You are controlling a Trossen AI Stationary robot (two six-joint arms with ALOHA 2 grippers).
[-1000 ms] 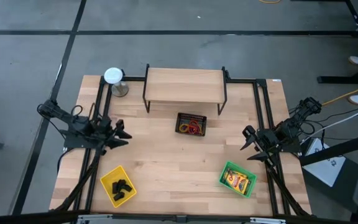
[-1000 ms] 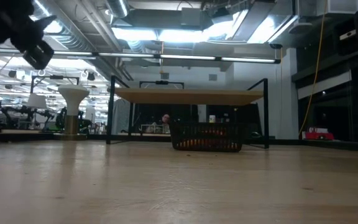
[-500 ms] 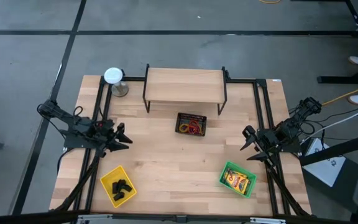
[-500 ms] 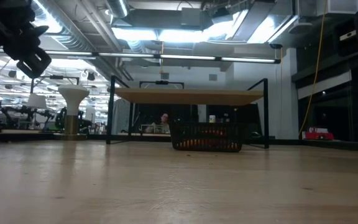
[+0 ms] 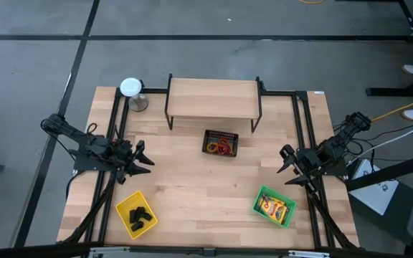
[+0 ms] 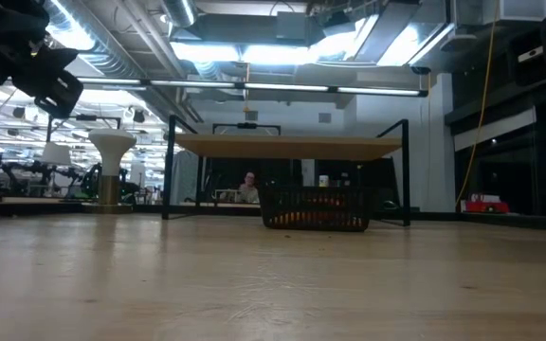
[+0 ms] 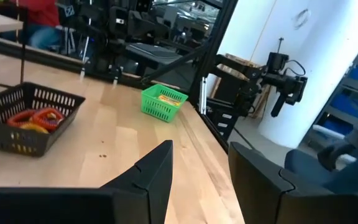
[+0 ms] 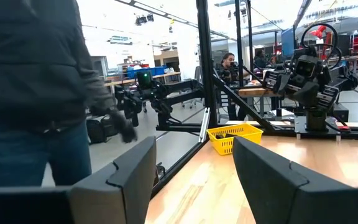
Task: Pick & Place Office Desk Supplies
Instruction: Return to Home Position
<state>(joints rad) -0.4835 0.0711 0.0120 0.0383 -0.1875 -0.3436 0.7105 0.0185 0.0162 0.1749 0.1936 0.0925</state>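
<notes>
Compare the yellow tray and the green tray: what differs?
Side: the yellow tray sits toward the left of the table, the green tray toward the right. Contents: the yellow tray holds small black clips; the green tray holds flat yellow packs. Shared: both lie askew to the table edge.

I see tangled rings (image 5: 221, 147) in the mid-tabletop basket (image 5: 207, 136), black clips (image 5: 140, 214) by the front-left corner, yellow packs (image 5: 274, 208) front-right.
</notes>
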